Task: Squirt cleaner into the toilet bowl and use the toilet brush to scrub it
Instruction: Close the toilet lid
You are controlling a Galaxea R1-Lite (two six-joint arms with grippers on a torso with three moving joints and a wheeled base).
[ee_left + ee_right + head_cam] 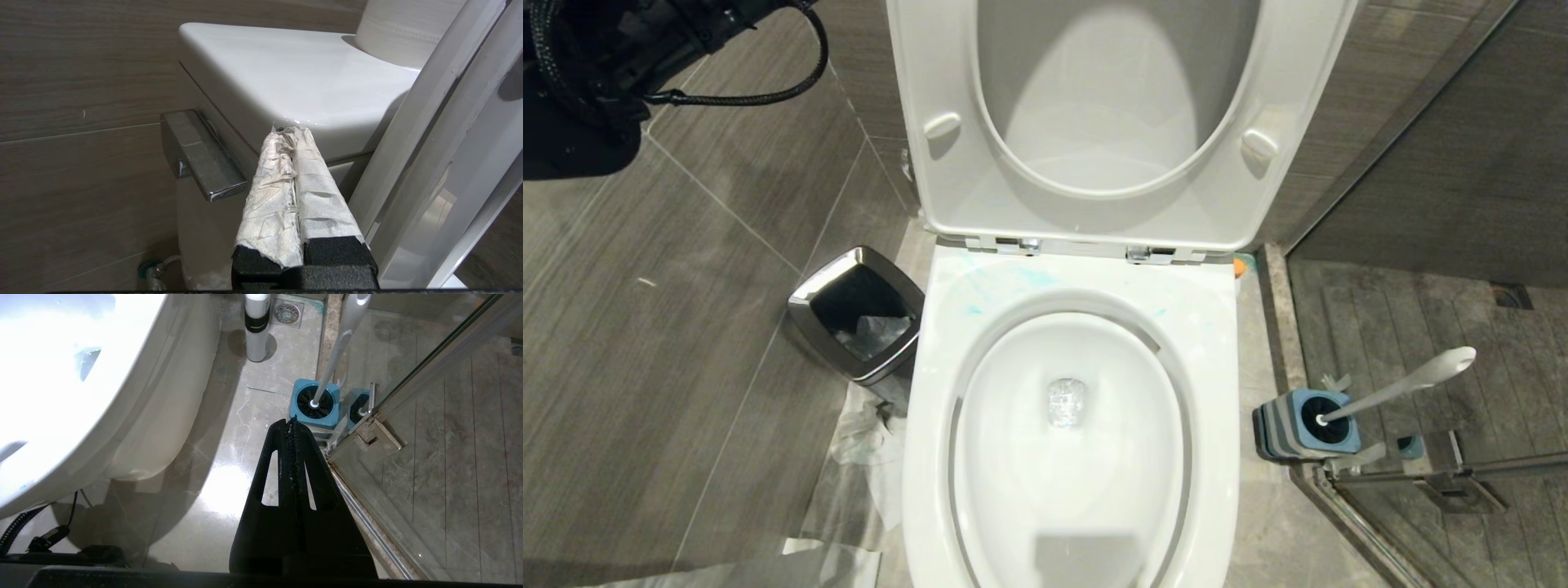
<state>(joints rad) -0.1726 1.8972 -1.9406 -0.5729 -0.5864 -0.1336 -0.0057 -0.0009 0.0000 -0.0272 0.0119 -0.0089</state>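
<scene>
1. Grey-tiled bathroom; no readable writing anywhere.
2. Toilet bowl [1070, 425] centre, lid up, cleaner [972, 310] smears on its far rim.
3. Toilet brush [1396, 390] stands in its holder [1298, 425], right.
4. Left gripper [291, 132] pressed together beside the flush lever [200, 159]; right gripper [291, 424] pressed together near the holder.

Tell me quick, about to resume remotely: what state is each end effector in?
Left end effector: closed, holding nothing, beside the flush lever.
Right end effector: closed, empty, above the floor near the toilet brush.

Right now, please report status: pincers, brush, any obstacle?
Left pincer shut, empty, beside flush lever. Right pincer shut, empty, above floor. Brush in holder. Nothing blocks bowl.
</scene>
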